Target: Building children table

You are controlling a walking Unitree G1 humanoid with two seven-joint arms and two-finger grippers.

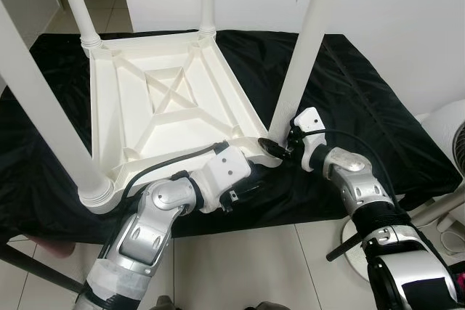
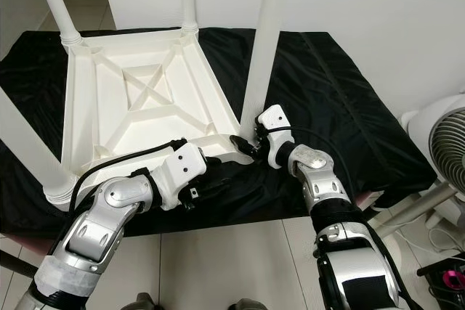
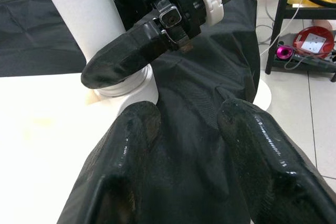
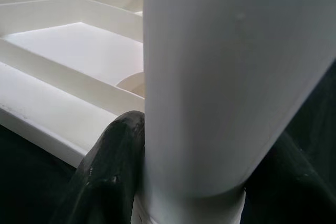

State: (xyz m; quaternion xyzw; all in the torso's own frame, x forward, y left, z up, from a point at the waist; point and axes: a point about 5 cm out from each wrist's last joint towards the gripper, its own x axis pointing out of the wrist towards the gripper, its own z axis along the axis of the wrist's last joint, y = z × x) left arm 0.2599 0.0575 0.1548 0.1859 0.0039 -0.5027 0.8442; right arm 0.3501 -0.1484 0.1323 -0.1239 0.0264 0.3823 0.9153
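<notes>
1. Children's table (image 1: 171,99): white, upside down on black cloth (image 1: 378,114), legs upward.
2. Right gripper (image 1: 280,147): fingers clamped round the near-right leg (image 1: 309,41) at its base, at the table's near right corner.
3. Left gripper (image 3: 189,124): jaws narrowly apart, holding nothing, over the cloth just beside that corner.
4. Fan (image 2: 445,139): on the floor beyond the cloth's right edge.

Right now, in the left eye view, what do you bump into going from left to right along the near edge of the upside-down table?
Near-left table leg → left gripper → near-right table leg with the right gripper closed on its base → white fan at the far right.
</notes>
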